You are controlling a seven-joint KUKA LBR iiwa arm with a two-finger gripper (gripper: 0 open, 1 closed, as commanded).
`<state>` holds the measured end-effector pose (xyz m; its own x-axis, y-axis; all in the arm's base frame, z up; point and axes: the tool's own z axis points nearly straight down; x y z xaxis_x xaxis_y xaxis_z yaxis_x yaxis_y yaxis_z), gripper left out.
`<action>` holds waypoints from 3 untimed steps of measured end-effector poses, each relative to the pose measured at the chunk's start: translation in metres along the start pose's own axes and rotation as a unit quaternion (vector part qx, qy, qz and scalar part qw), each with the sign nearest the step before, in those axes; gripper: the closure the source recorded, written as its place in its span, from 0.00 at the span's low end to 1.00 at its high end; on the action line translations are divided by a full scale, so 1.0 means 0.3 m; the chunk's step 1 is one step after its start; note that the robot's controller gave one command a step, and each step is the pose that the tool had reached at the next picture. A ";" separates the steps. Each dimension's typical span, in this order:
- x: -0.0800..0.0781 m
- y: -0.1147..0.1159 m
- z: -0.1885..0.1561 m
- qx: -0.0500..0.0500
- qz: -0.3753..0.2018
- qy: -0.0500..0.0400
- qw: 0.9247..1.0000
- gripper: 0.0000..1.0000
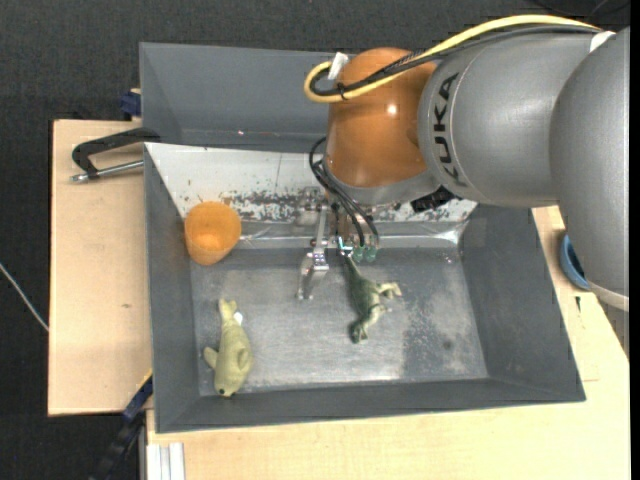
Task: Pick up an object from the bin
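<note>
My gripper hangs low over the middle of the bin, near the back wall, with its fingers apart and nothing between them. The left metal finger points down at the bin floor. A green toy dinosaur lies just right of centre, and its upper end reaches up beside the right finger. An orange ball rests against the back wall at the left, well apart from the gripper.
A yellow-green toy fish lies near the front left corner. The arm with its orange cover reaches in from the right over the bin's back half. Bare floor lies to the right of the dinosaur and along the front.
</note>
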<state>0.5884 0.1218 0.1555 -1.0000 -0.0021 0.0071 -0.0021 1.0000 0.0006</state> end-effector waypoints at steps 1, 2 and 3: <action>-0.032 0.262 0.144 -0.002 -0.038 -0.004 0.999 0.00; 0.084 0.375 0.178 0.000 -0.116 -0.005 0.993 0.00; 0.150 0.372 0.269 0.000 -0.152 -0.011 0.988 0.00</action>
<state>0.5426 0.2334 0.0752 -0.9528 -0.3033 -0.0160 -0.3033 0.9529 -0.0006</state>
